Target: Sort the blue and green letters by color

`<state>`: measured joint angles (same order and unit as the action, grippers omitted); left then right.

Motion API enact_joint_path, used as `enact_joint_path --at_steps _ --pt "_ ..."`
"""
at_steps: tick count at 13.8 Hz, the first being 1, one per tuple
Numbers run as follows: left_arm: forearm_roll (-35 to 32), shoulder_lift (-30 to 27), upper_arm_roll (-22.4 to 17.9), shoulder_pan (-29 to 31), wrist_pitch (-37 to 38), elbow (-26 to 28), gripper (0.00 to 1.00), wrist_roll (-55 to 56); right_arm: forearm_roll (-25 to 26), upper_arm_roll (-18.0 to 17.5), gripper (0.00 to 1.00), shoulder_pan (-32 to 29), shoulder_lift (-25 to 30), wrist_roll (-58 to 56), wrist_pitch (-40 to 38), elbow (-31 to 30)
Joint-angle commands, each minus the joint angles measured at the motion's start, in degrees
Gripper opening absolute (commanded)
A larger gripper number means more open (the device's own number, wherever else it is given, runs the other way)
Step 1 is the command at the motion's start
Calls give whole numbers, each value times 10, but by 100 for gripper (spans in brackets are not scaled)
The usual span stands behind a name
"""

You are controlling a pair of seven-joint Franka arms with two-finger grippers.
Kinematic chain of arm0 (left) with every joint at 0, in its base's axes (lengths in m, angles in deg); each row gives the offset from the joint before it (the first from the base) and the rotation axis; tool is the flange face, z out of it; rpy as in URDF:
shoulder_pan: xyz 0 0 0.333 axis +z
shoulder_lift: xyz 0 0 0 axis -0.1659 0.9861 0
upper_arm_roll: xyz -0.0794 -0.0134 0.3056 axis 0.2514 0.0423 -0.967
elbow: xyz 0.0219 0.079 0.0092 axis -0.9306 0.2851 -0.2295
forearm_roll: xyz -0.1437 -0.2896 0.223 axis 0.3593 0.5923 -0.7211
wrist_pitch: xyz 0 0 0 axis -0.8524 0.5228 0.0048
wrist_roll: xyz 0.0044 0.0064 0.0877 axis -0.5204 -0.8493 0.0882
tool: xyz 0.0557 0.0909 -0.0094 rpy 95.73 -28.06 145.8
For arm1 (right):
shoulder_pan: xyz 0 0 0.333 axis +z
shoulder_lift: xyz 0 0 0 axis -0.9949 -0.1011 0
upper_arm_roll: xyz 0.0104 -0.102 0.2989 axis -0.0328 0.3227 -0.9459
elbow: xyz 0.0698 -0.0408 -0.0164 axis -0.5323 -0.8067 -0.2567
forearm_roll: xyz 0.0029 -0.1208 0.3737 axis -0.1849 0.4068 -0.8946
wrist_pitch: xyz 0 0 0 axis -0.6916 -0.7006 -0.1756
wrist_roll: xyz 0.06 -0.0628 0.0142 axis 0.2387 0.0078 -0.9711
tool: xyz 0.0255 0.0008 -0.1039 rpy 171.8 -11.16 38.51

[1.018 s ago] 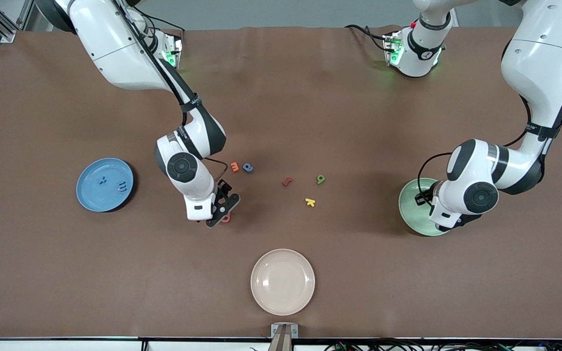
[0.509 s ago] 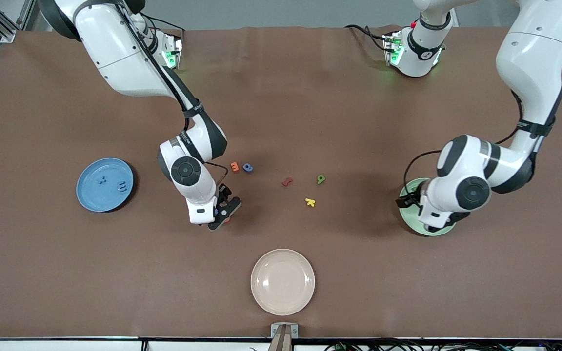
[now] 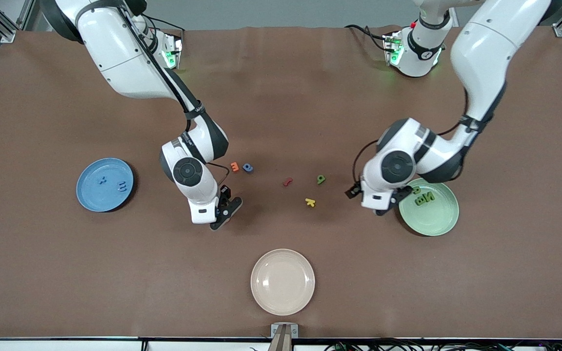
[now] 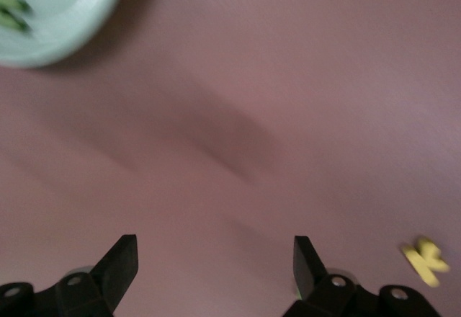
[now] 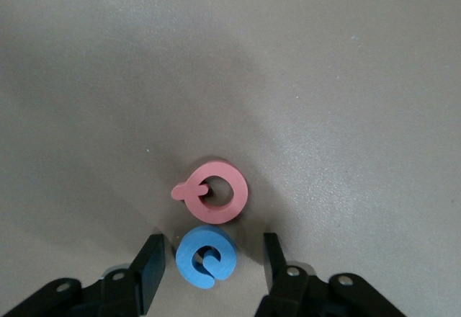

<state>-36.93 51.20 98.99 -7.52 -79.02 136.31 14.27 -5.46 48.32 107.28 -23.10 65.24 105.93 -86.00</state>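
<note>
My right gripper (image 5: 212, 243) is low over the table, open, its fingers on either side of a blue letter (image 5: 207, 257) with small gaps. In the front view this gripper (image 3: 222, 213) hides most of that letter. Another blue letter (image 3: 248, 167) lies beside an orange one. Two blue letters (image 3: 122, 185) lie in the blue plate (image 3: 90, 195). A green letter (image 3: 320, 179) lies on the table. Green letters (image 3: 425, 198) lie in the green plate (image 3: 437, 224). My left gripper (image 3: 368, 202) hangs open and empty over bare table (image 4: 216, 248), between the green plate and a yellow letter.
A pink letter (image 5: 214, 192) touches the blue letter at my right gripper. An orange letter (image 3: 234, 166), a red letter (image 3: 287, 182) and the yellow letter (image 3: 310, 202) lie mid-table. A beige plate (image 3: 282, 281) sits empty near the front edge.
My left arm has swung off the green plate toward the table's middle, uncovering the green letters in the plate. My right gripper has stayed over the blue and pink letters.
</note>
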Motion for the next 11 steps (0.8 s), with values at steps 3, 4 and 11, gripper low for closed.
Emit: enact_joint_path --at_steps 3,4,11 --pt "-2 37 -6 -51 -86 -4 84 93 0 2 36 4 -9 25 -3 11" --pt "-5 45 -7 -60 -100 -4 82 112 0 2 29 4 -8 25 -4 10" --pt "-41 63 -56 -132 -104 -21 78 225 0 1 20 -22 47 17 -30 -44"
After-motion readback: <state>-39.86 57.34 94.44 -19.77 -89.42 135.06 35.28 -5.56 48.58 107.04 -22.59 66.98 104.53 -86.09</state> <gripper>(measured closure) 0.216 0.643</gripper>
